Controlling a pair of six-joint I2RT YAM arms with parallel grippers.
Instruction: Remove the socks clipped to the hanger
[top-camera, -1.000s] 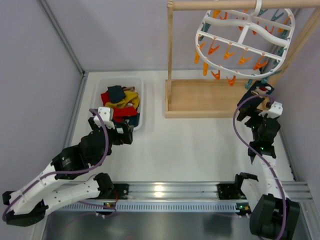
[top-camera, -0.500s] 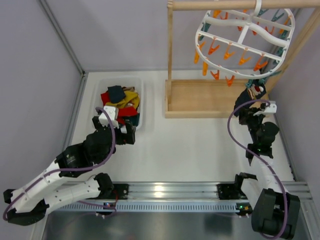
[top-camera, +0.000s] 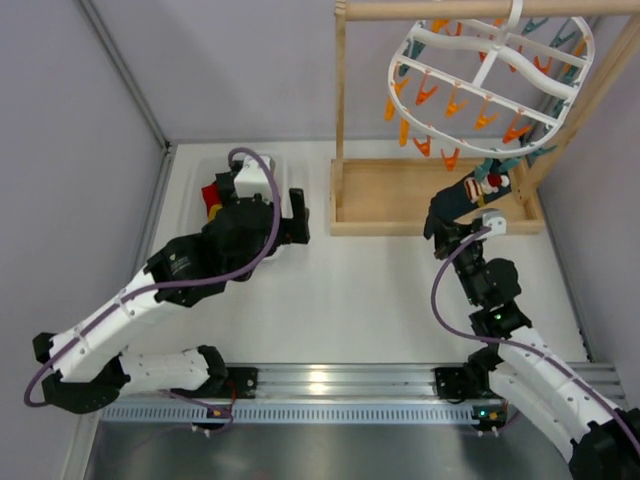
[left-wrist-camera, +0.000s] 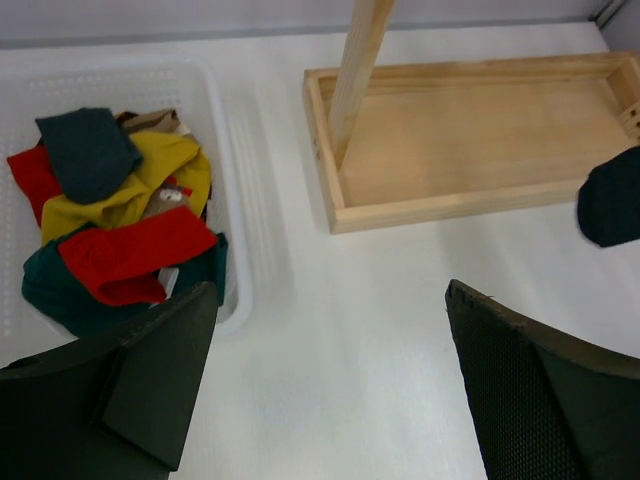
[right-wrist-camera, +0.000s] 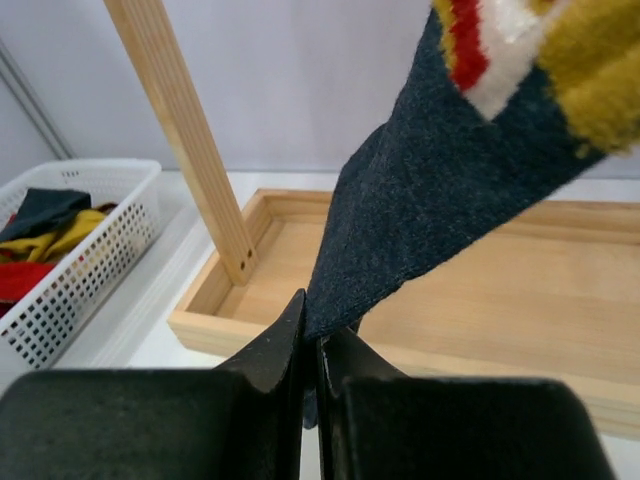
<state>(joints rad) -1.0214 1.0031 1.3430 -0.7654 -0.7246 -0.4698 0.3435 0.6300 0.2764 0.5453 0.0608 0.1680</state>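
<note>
From above, the white hanger (top-camera: 490, 75) hangs in the upper right of the frame. A dark sock (top-camera: 468, 192) slants down from its low edge, above the wooden tray (top-camera: 390, 200). The right claw (top-camera: 443, 218) pinches the sock's low end. The left claw (top-camera: 266, 205) is spread wide over the white basket (top-camera: 196, 168) in the upper left.

The left wrist view shows both left fingers (left-wrist-camera: 150, 380) far apart with nothing between them. The basket sits at the left, full of loose socks (left-wrist-camera: 120, 210) in yellow, red and dark teal.

The right wrist view shows the claw pressed tight on the dark sock at the bottom middle. The sock rises to the upper right, where it has red, white and yellow stripes.
</note>
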